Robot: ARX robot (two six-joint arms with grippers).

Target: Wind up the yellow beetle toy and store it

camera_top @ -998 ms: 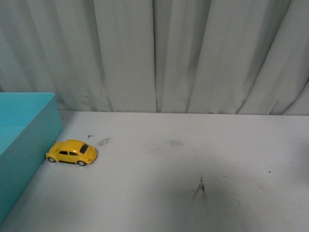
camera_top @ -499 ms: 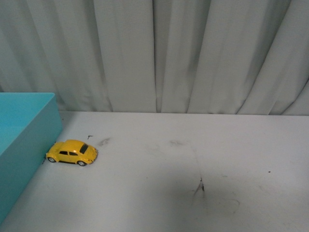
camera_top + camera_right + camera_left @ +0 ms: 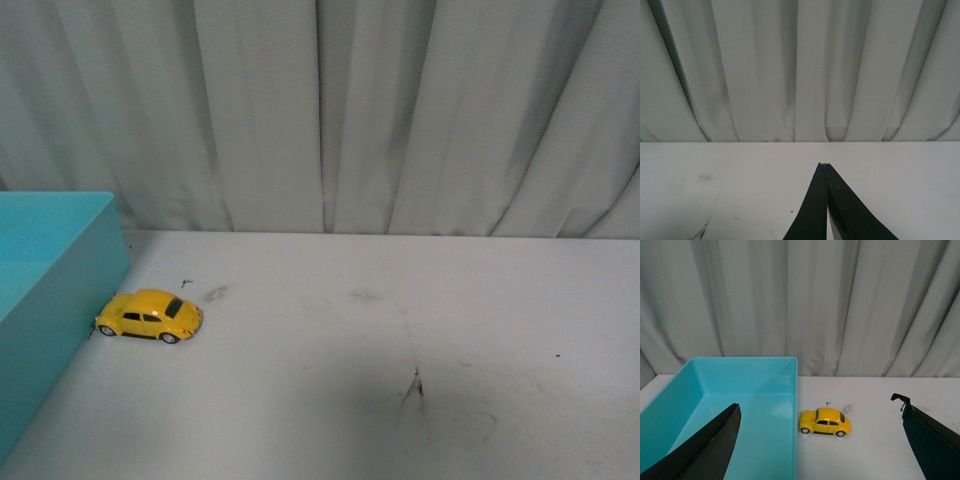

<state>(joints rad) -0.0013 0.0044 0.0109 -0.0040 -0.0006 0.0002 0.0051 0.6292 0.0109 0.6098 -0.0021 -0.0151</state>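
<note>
Unmoved since 1 s ago in front view: beetle (image 3: pixel 149 316), same spot, same heading; shows no arm in that view either. Sits upright on its wheels on table (image 3: pixel 420 300), far L side; lies side-on to front cam, one end right against outer wall of teal bin (image 3: pixel 70 265), outside it; cannot tell if truly touching. From L wrist view, stands just beside bin's long wall, near its far corner.

L gripper (image 3: pixel 816 402): spread wide, nothing held; dark fingers (image 3: pixel 715 445) sit at opposite edges of the wrist view, with beetle and part of bin seen between them, well apart from both.

R gripper (image 3: pixel 824 165): pressed together, tips meeting, nothing pinched; hangs over bare table, pointing toward curtain (image 3: pixel 320 110); no beetle or bin in that view.

Dark scuffs (image 3: pixel 415 385) mark table mid-R, well apart from beetle; smaller smudges nearer it. Pale pleated curtain closes off the whole back.
</note>
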